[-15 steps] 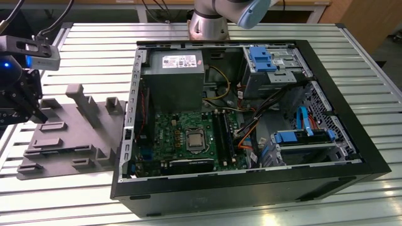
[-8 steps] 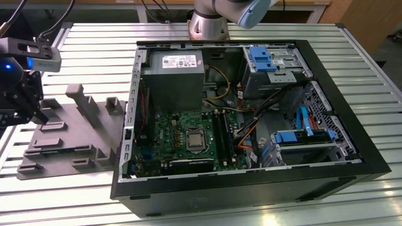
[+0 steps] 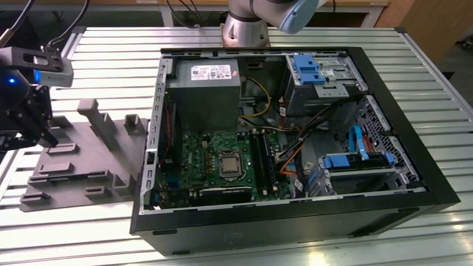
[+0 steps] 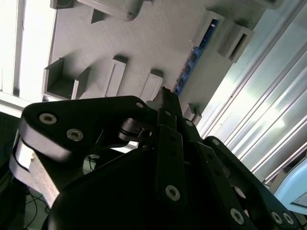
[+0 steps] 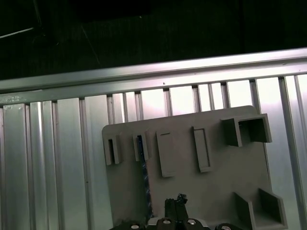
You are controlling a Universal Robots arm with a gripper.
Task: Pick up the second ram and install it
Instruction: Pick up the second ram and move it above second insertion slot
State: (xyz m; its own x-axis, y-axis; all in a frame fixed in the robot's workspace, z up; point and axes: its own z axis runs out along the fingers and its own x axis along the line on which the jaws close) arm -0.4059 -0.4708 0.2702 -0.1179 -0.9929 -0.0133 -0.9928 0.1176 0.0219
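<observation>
Hovering pincer near second ram

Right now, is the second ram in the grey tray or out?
In: the second ram stands on edge in a slot of the grey tray.

You've got a slatted alu table w/ two things lying on it: a grey moulded holder tray toward the exterior view's left, and an open PC case on its side just beside the tray, on the exterior view's right.
</observation>
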